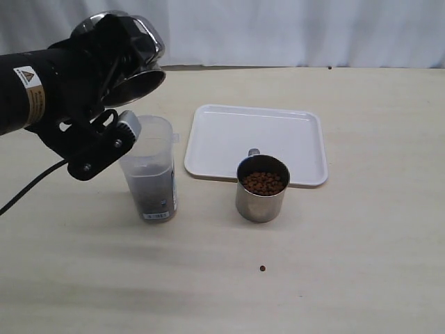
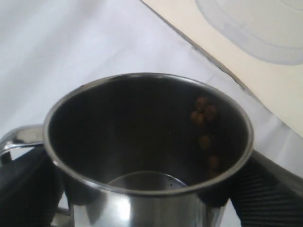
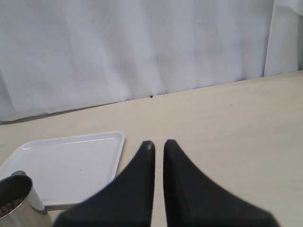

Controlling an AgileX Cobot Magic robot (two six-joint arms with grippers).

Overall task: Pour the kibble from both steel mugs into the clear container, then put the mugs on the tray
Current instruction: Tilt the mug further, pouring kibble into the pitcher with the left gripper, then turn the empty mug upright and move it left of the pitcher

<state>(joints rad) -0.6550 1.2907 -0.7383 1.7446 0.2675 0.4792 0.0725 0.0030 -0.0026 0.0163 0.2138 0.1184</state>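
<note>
The left gripper (image 2: 147, 191) clamps one steel mug (image 1: 136, 78) between its wide-set jaws, tilted above the clear container (image 1: 149, 167) with a few kibble pellets (image 2: 203, 116) inside, while the right gripper (image 3: 158, 145), jaws closed on nothing, hangs near the tray (image 1: 208, 139), whose front edge the kibble-filled second mug (image 1: 262, 203) stands against.

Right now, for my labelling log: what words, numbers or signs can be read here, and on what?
White label on the left arm: a black warning triangle sign; print beneath too small to read.
White label low on the clear container: print too blurred to read.
No other text visible.
</note>
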